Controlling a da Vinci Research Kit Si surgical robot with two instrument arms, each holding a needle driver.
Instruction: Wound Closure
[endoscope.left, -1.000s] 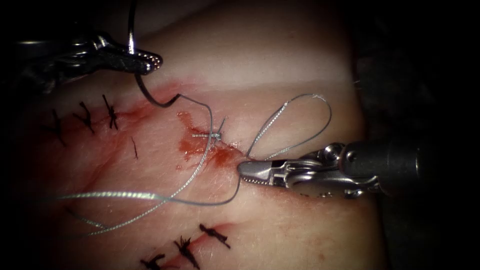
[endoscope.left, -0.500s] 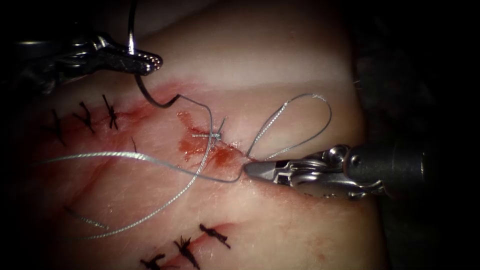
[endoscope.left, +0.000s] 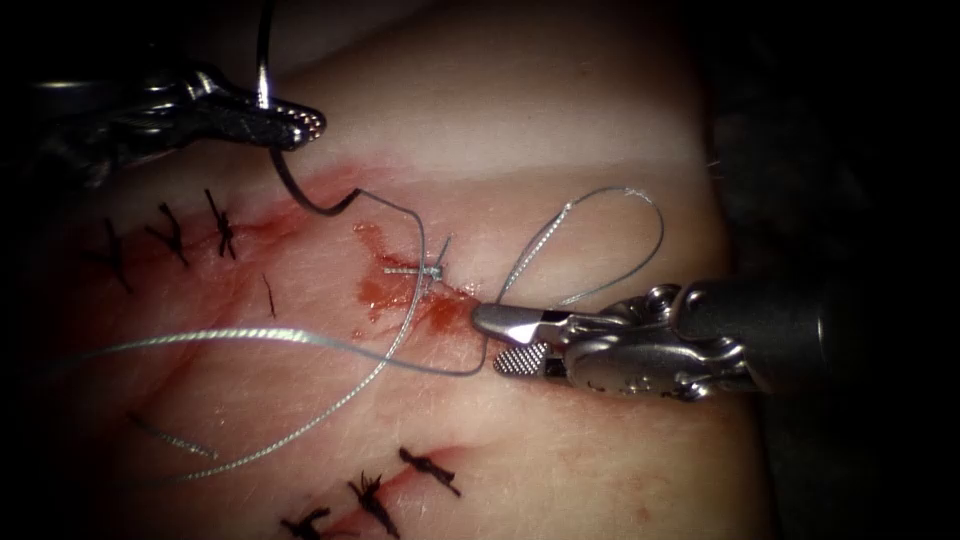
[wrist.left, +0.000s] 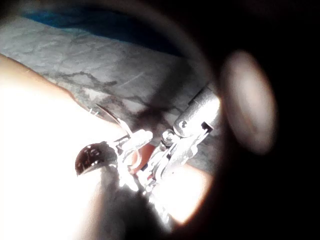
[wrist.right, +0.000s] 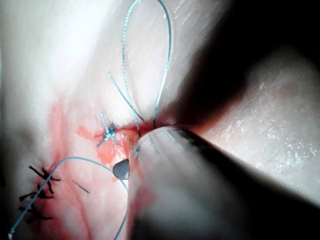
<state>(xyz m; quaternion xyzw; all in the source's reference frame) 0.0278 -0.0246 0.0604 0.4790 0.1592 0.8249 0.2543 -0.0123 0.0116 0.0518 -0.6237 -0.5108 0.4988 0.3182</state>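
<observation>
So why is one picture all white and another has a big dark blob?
Left wrist view: strong glare washes out the tissue beside the left tool. Right wrist view: the right tool sits so close it blurs into a dark shape, while the thread stays sharp.

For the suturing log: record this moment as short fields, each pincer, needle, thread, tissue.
left pincer: shut on the needle, mid-curve
needle: clear of the tissue, left of the cut
right pincer: jaws open, holding nothing, thread running between them
thread: loop above the right pincer, strands trailing left
tissue: red fluid at the cut, dark finished stitches
</observation>
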